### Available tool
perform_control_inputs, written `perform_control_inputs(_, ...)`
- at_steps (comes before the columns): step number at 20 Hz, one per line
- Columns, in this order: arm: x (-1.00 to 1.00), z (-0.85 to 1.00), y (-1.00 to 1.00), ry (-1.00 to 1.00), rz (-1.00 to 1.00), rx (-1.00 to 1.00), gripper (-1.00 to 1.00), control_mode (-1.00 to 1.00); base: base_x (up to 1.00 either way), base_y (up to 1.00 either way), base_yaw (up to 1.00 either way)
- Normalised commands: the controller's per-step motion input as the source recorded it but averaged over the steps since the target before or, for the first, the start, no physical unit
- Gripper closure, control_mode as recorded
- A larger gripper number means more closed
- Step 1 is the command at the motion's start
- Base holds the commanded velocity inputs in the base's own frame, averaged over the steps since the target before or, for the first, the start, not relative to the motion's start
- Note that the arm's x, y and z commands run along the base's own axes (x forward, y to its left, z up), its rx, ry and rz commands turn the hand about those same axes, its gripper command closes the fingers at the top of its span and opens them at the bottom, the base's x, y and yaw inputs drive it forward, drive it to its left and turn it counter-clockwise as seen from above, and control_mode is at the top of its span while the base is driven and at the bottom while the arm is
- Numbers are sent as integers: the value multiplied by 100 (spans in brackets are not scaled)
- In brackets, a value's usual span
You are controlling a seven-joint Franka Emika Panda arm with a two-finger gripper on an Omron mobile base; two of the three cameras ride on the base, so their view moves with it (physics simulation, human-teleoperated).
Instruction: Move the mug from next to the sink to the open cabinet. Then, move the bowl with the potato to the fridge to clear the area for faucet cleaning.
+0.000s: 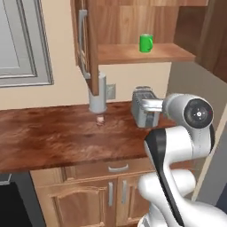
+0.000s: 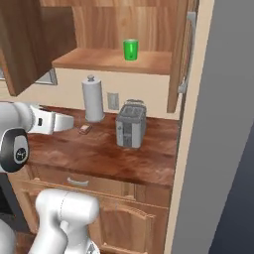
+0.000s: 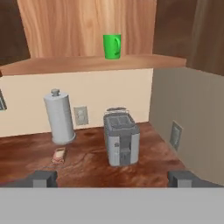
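From the left base view, the mug [image 1: 146,43] stands upright on the open cabinet [image 1: 146,53] shelf, handle rightward. The right base view shows it upright too. In the hand view, the gripper [image 3: 112,178] gapes wide, empty, well below it.

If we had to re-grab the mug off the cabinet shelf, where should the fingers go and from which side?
Grip the mug across its body, coming level from the open cabinet front. It stands upright on the shelf with its handle out to one side, so close on the plain walls. The gripper is open.
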Motion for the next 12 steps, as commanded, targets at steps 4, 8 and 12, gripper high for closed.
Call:
perform_control_inputs(4,0,0,0,0,0,0,-100,100,-16,41,68)
perform_control_inputs(8,0,0,0,0,0,0,-100,100,-1,53,76)
perform_control_inputs(12,0,0,0,0,0,0,-100,100,-1,70,69)
